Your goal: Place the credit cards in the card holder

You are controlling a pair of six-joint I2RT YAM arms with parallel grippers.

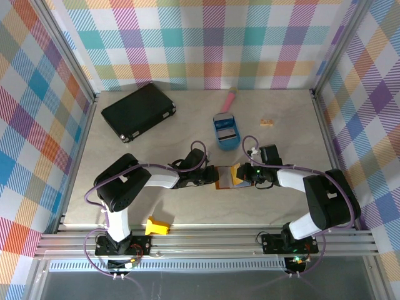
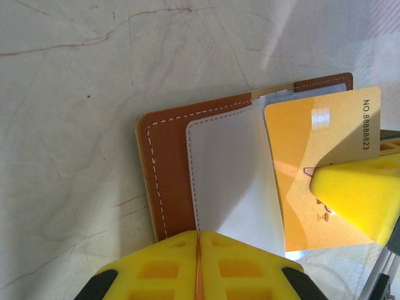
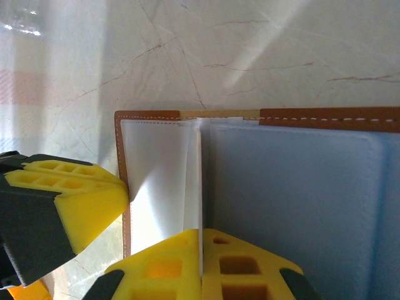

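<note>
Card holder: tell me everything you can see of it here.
The card holder lies open on the table: brown leather with white stitching outside, pale grey-blue lining inside. The left gripper is shut on the holder's left edge. A yellow card, pinched by the right gripper, lies over its inner side.
</note>
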